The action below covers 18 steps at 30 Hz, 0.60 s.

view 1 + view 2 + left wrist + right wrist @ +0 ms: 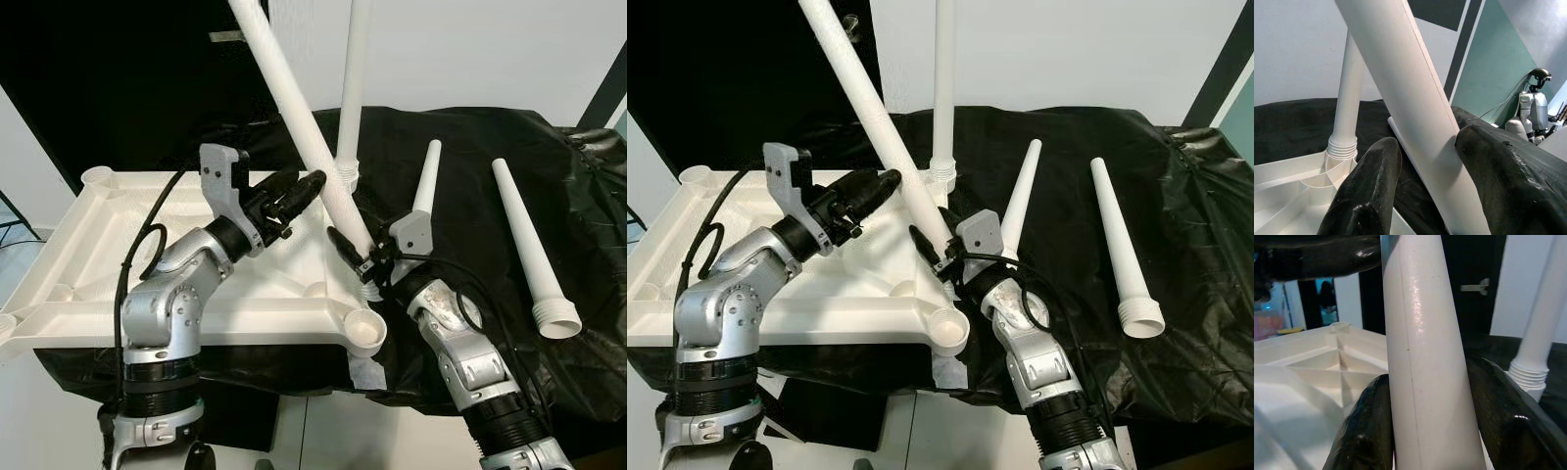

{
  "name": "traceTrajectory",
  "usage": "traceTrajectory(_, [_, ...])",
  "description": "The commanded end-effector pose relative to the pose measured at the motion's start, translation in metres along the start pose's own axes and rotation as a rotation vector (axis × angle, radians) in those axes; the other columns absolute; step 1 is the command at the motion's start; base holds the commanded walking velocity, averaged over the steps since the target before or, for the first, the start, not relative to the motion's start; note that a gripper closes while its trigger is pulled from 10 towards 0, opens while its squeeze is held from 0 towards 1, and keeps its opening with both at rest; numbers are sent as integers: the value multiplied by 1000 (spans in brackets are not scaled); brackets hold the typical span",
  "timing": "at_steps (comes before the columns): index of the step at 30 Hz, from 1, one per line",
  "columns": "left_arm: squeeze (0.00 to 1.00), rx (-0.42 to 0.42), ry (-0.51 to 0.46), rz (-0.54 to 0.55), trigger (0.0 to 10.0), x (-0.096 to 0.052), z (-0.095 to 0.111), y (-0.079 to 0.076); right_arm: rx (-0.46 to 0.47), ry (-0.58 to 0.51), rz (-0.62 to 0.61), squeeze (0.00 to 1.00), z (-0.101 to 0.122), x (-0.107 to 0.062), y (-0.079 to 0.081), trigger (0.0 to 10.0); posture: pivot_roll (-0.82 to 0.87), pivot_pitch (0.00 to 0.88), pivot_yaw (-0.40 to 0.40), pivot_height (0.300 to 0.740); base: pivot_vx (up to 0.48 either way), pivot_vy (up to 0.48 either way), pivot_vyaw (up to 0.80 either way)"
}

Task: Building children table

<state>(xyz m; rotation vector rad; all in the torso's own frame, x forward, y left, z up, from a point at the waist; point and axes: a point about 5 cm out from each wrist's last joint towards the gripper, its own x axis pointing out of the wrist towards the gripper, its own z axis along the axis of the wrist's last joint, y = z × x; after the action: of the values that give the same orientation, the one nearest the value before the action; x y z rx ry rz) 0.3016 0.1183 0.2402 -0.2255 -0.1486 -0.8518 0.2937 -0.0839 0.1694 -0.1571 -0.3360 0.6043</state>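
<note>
Black-draped bench (588,323): one tabletop (118,255), four legs, both grippers (315,183) (359,257) clasping the slanted leg (294,108).

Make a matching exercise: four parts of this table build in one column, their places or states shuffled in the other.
1. tilted leg
2. upright leg
3. two loose legs
4. tabletop

a. lying on the black sheet
b. upside down, ribs showing
c. held by both grippers
d. standing in a corner socket

Pairs: 1-c, 2-d, 3-a, 4-b

Smooth glossy white plastic leg (299,108), matt white plastic tabletop (118,245), crinkled shiny black sheet (588,245), brushed silver metal arms (171,304)
</note>
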Motion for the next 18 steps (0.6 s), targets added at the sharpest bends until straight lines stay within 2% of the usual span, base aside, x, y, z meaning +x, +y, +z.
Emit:
traceTrajectory(1, [0,-21,8,-294,10000,-3,-1,-16,-34,-1,61,0,-3,0,7,10000,-5,0,22,740,0,0,0])
traceTrajectory(7, [0,-71,-10,-298,10000,-4,2,-14,-71,1,132,0,-5,0,16,10000,-1,0,19,740,0,0,0])
traceTrajectory(9, [0,-89,-5,-272,10000,-3,2,-9,-77,0,155,0,-6,0,19,10000,2,0,18,740,0,0,0])
traceTrajectory(10, [0,-135,-7,-225,10000,-1,4,0,-105,-3,185,0,-6,0,23,10000,2,0,18,740,0,0,0])
traceTrajectory(11, [55,-146,-9,-216,10000,-1,5,1,-111,-4,190,0,-6,0,24,10000,2,0,18,740,0,0,0])
traceTrajectory(13, [55,-168,-12,-205,10000,-1,7,5,-118,-3,198,0,-7,0,25,10000,2,0,21,740,0,0,0])
traceTrajectory(14, [1000,-184,-25,-192,10000,-1,9,8,-121,-3,204,0,-7,1,26,10000,2,0,23,740,0,0,0])
traceTrajectory(18, [1000,-193,-41,-169,10000,0,13,13,-128,-4,214,0,-7,1,27,10000,3,0,25,740,0,0,0])
